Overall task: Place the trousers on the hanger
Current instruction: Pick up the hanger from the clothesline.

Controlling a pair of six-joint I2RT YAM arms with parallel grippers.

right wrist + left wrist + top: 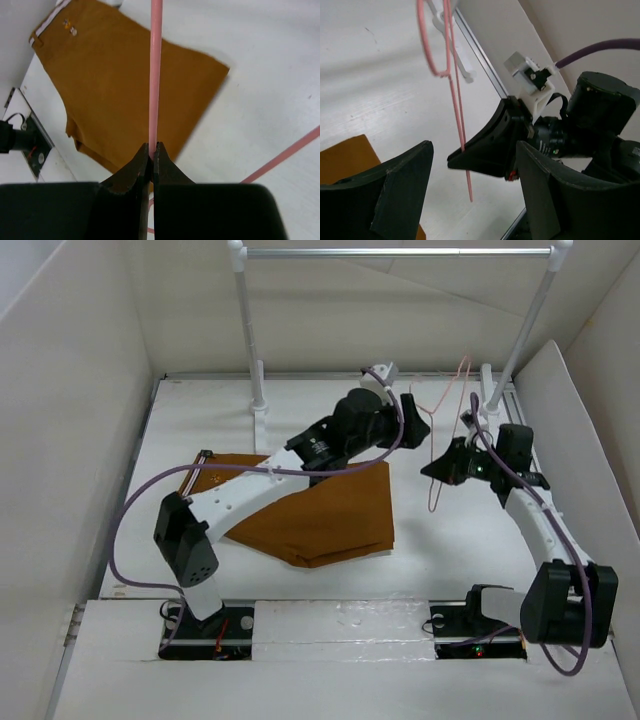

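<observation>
The rust-brown trousers (320, 510) lie folded flat on the table at centre left, partly under my left arm; they also show in the right wrist view (110, 85). The thin pale-pink hanger (447, 430) is held up off the table by my right gripper (437, 468), which is shut on one of its wires (155, 75). My left gripper (412, 422) is open and empty, just left of the hanger. In the left wrist view the hanger (451, 85) hangs between my open fingers (400, 190), with the right gripper behind it.
A silver rail (400, 253) on white posts (250, 330) stands at the back of the table. White walls close in the left, right and back sides. A white panel leans at the right wall (570, 420).
</observation>
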